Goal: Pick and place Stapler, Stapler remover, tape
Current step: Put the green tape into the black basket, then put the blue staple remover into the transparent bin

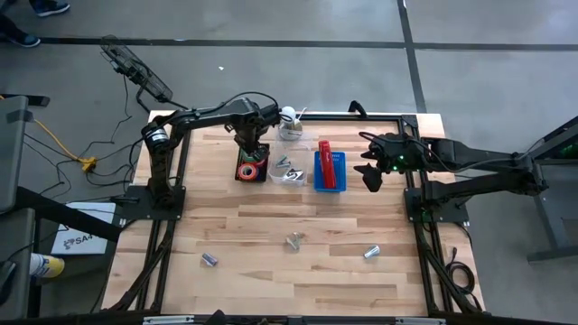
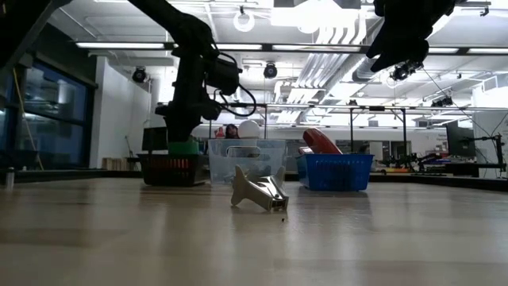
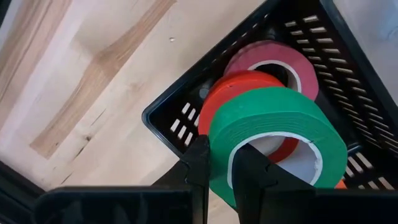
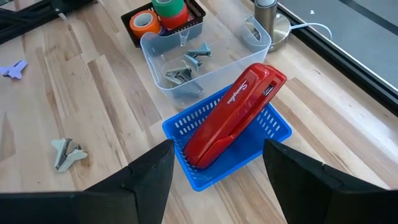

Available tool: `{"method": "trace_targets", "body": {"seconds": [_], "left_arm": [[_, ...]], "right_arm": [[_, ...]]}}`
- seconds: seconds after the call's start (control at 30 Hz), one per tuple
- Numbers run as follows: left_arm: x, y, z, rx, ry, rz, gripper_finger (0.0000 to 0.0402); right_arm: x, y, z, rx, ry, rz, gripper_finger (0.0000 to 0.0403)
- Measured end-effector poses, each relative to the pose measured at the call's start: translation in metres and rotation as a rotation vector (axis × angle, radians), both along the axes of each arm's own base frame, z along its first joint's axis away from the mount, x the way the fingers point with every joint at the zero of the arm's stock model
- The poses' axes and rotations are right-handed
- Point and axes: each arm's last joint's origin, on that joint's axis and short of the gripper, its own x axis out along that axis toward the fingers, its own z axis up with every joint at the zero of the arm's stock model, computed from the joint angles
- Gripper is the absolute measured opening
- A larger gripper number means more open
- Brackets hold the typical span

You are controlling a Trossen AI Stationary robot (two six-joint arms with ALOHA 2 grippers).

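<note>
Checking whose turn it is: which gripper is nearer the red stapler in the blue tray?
Right. The right gripper hovers open just beside the stapler; the left gripper is farther off, shut on the green tape over the black basket.

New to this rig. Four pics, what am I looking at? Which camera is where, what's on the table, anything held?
It is a two-armed robot at a wooden table. One camera looks straight down, one sits at table-top height, and one rides on each wrist.

The left gripper is over the black basket, shut on the green tape roll; a red-orange roll and a pink roll already lie inside.

The right gripper hangs open and empty above the blue tray, where the red stapler rests tilted on the rim.

Between them a clear tub holds metal staple removers. Three more removers lie loose on the table.
</note>
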Motion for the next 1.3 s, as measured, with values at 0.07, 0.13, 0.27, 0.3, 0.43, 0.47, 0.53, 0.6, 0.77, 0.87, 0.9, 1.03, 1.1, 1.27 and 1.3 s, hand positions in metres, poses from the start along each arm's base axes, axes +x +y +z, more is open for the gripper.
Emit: {"method": "trace_targets", "body": {"seconds": [0.07,0.13,0.27,0.3,0.43,0.47,0.53,0.6,0.77,0.87,0.9,1.03,1.1,1.27,1.3], "left_arm": [[0.0,0.0,0.0,0.0,0.0,-0.001,0.004],[0.0,0.0,0.0,0.001,0.001,-0.001,0.0056],[0.0,0.0,0.0,0.002,0.002,-0.001,0.009],[0.0,0.0,0.0,0.002,0.003,-0.004,0.0096],[0.0,0.0,0.0,0.001,0.006,-0.012,0.0104],[0.0,0.0,0.0,0.0,0.007,-0.013,0.0104],[-0.001,0.0,0.0,-0.003,0.012,-0.025,0.0105],[-0.001,0.0,0.002,-0.006,0.017,-0.037,0.0106],[0.001,0.001,0.013,0.013,0.009,-0.045,0.0107],[0.003,0.002,0.021,0.022,-0.003,-0.045,0.0107],[0.003,0.002,0.024,0.022,-0.001,-0.045,0.0107],[0.002,0.002,0.034,0.02,0.01,-0.045,0.0107],[0.001,0.001,0.038,0.01,0.024,-0.041,0.0107],[-0.007,-0.005,0.056,0.018,0.012,-0.022,0.0107],[-0.009,-0.007,0.06,0.021,0.007,-0.016,0.0107]], "right_arm": [[0.0,0.0,0.0,0.0,0.0,0.0,0.0238],[0.0,0.0,0.0,0.0,0.0,0.0,0.0238],[0.0,0.0,0.0,0.0,0.0,0.0,0.0238],[0.0,0.0,0.0,0.0,0.0,0.0,0.0238],[0.0,0.0,0.0,0.0,0.0,0.0,0.0238],[0.0,0.0,0.0,0.0,0.0,0.0,0.0238],[0.0,0.0,0.0,0.0,0.0,0.0,0.0238],[0.0,0.0,0.0,0.0,0.0,0.0,0.0238],[0.0,0.0,0.0,0.0,0.0,0.0,0.0238],[0.0,0.0,0.0,0.0,0.0,0.0,0.0238],[0.0,0.0,0.0,0.0,0.0,0.0,0.0238],[0.0,0.0,0.0,0.0,0.0,0.001,0.0238],[0.0,0.0,0.0,0.0,0.001,0.001,0.0238],[-0.001,0.0,-0.002,0.005,0.022,0.002,0.0238],[-0.002,0.0,-0.002,0.007,0.031,0.003,0.0238]]}}
